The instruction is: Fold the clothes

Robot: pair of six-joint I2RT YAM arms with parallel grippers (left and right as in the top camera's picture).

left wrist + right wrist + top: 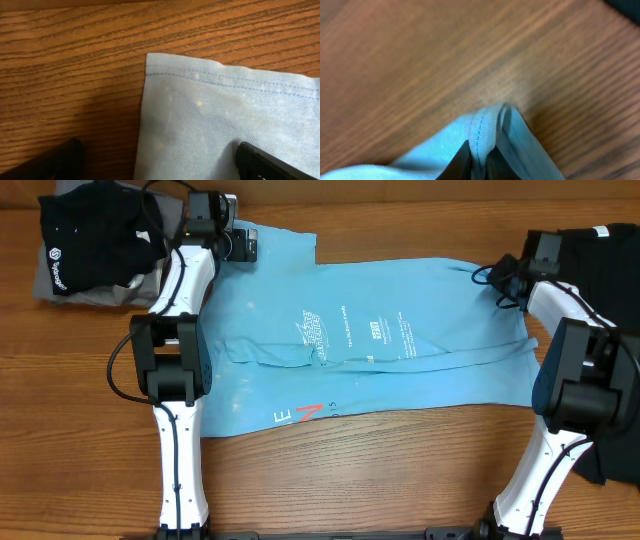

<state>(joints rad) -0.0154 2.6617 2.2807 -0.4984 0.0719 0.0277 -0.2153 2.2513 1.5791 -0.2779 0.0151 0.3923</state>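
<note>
right gripper (479, 152) pinches a stitched hem ridge (480, 127) of the blue t-shirt (430, 300); left gripper (160, 162) spread wide.

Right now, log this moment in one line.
task: fold shirt | left gripper: open, over shirt corner | right gripper: shut on shirt hem

**Wooden table, three lots of clothing**

Brown wood-grain table (400, 480), and spread across its middle lies a light blue T-shirt (420, 370), mostly flat, creased through the centre, white print facing up. Far left corner: a black garment (90, 230) heaped on a grey one (90, 295). Right edge: more black cloth (620, 255), near the blue shirt's end.
</note>
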